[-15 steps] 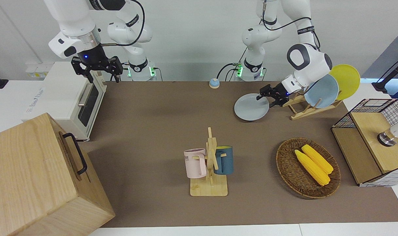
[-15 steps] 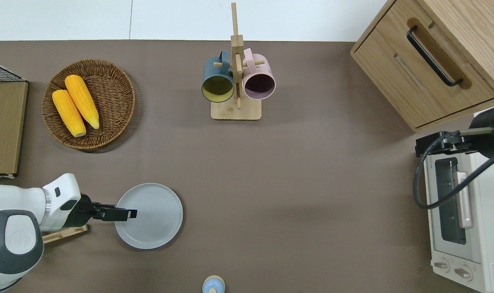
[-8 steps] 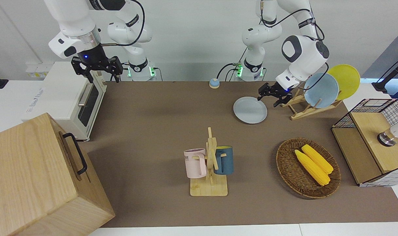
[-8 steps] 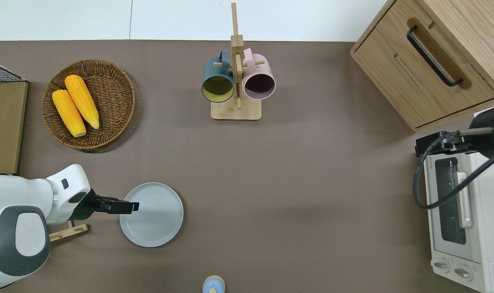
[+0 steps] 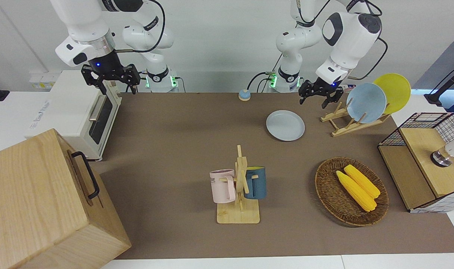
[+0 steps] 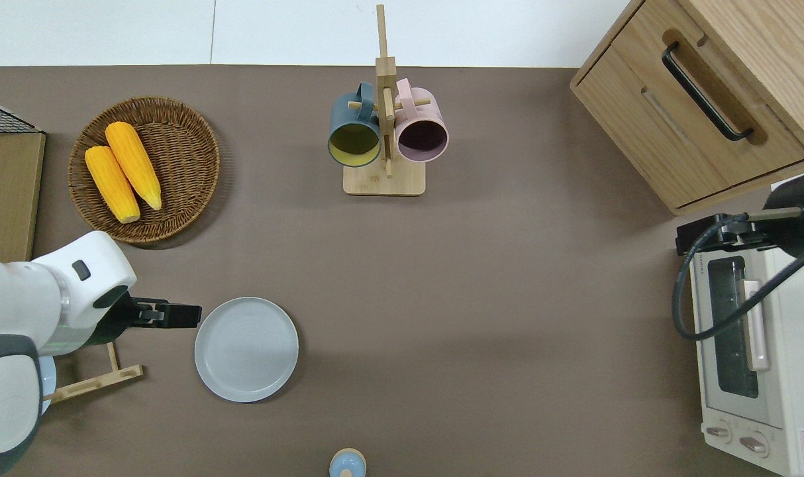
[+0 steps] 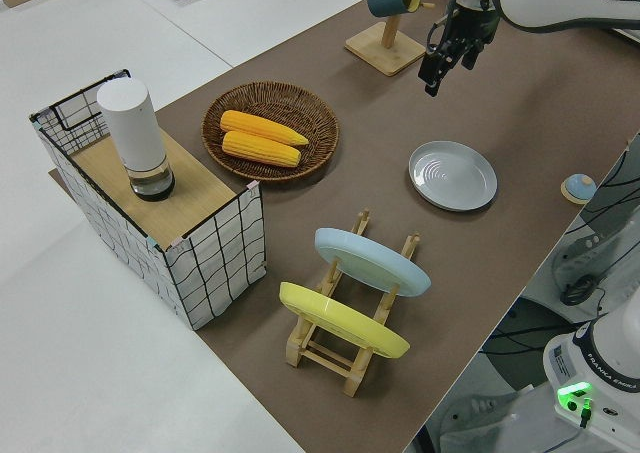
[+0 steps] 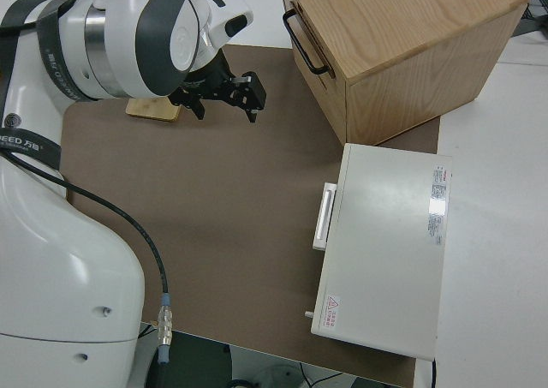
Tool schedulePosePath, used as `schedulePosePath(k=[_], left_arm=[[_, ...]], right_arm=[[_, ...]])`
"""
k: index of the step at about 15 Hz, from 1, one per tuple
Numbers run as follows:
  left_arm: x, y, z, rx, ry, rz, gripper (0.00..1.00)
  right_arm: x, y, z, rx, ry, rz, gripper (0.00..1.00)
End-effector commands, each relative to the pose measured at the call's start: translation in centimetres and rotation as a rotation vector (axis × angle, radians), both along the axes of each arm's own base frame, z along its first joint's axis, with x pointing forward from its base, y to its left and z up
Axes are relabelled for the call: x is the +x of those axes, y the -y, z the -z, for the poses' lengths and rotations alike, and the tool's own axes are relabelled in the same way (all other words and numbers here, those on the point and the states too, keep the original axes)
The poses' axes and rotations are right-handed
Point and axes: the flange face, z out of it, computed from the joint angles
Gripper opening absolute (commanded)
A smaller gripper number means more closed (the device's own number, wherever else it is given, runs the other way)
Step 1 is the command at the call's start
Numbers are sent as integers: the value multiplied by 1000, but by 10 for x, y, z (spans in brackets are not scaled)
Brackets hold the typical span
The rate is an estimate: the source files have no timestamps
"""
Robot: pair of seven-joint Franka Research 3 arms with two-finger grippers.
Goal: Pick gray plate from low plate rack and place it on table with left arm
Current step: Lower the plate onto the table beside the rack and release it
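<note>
Gray plate [image 6: 246, 349] lies flat on the surface [image 6: 481, 298], lower left overhead. It looks stiff, breakable (rim is the only hold). Left hand [image 6: 177, 315] hangs empty, fingers apart.

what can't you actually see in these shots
- Low plate rack, overhead view: mostly hidden under the left arm.
- Yellow plate, front view: partly covered by the light blue plate.
- Wooden cabinet, front view: cut off by the picture's edge.
- Toaster oven interior: not visible in any view.
</note>
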Motion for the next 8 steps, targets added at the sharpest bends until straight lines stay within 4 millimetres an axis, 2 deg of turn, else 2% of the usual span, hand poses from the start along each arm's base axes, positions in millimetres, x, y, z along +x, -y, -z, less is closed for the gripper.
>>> schedulePosePath(k=[1, 2, 8], left_arm=[[6, -1, -37, 27, 12, 0, 998], [5, -5, -50, 47, -3, 4, 998], [6, -23, -83, 135, -1, 57, 995]], right_arm=[[0, -1, -1, 3, -3, 3, 983], [0, -1, -1, 3, -3, 3, 983], [0, -1, -1, 3, -3, 3, 983]])
